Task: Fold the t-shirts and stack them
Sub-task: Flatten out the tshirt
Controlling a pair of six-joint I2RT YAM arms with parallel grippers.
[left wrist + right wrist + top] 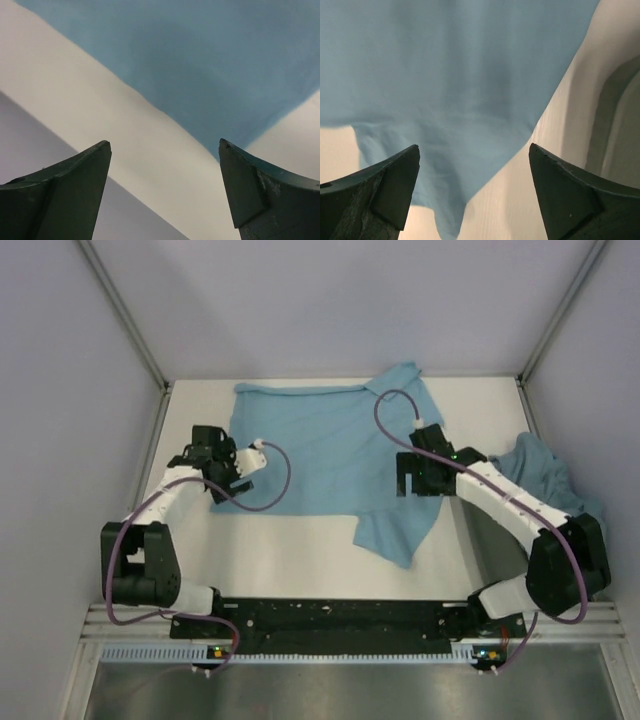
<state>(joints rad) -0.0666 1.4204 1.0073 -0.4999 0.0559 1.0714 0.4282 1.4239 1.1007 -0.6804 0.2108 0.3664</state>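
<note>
A light blue t-shirt (330,450) lies spread on the white table, one sleeve at the back right and one hanging toward the front. No print shows on it. A second light blue t-shirt (545,475) lies crumpled at the right edge. My left gripper (235,472) is open and empty just off the spread shirt's left edge; that shirt (220,65) fills the upper right of the left wrist view. My right gripper (412,483) is open and empty above the shirt's right side, and the shirt (445,80) lies below its fingers.
Grey walls enclose the table on the left, back and right. The left wall (30,145) shows close to the left gripper. The arms' black base rail (340,618) runs along the near edge.
</note>
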